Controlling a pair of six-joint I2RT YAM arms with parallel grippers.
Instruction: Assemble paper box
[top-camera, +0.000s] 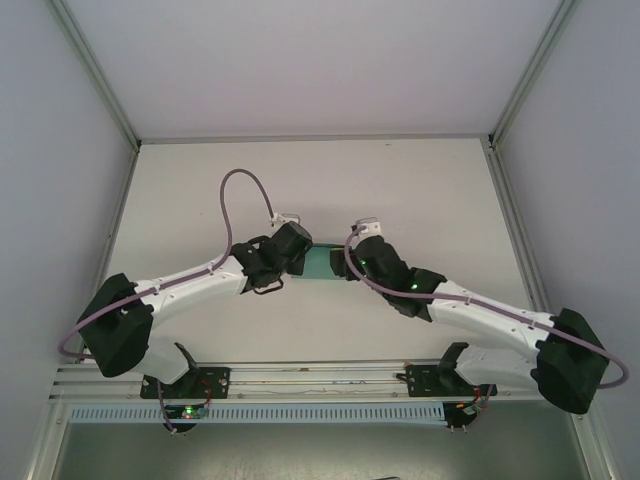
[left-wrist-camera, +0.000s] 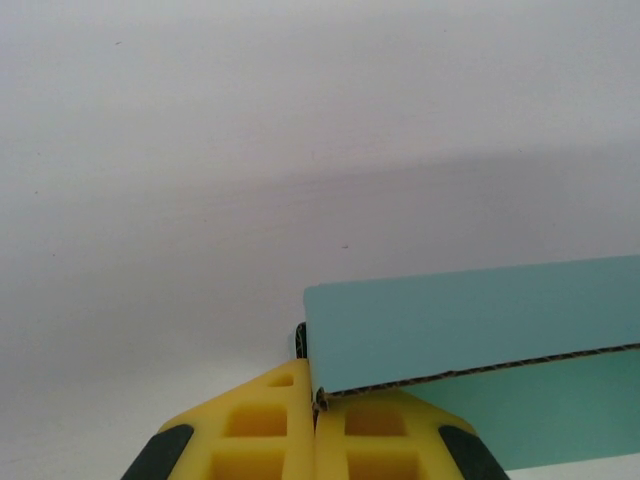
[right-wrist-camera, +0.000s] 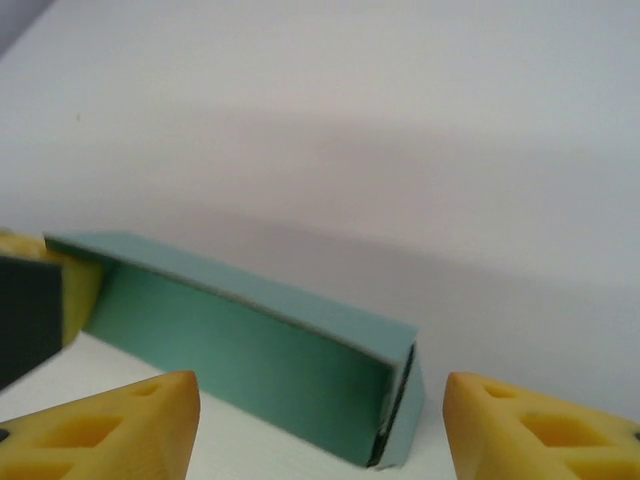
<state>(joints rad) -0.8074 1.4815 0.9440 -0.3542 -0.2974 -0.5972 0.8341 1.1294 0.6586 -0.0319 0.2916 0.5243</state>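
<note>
The paper box (top-camera: 322, 265) is a low teal-green card shape lying on the white table between the two arms. In the left wrist view its folded wall (left-wrist-camera: 470, 320) stands up with the raw corrugated edge showing. My left gripper (left-wrist-camera: 316, 388) is shut on the box's near corner, yellow fingers (left-wrist-camera: 265, 425) pressed together on the card; from above it (top-camera: 306, 257) sits at the box's left end. My right gripper (right-wrist-camera: 320, 430) is open, its yellow fingertips (right-wrist-camera: 130, 420) wide apart on either side of the box's right end (right-wrist-camera: 250, 345) and not touching it. From above it (top-camera: 342, 262) is at the box's right end.
The white table (top-camera: 320, 180) is walled on the left, right and back by pale panels (top-camera: 50, 150). An aluminium rail (top-camera: 320, 375) runs along the near edge by the arm bases. A purple cable (top-camera: 235, 190) loops above the left arm.
</note>
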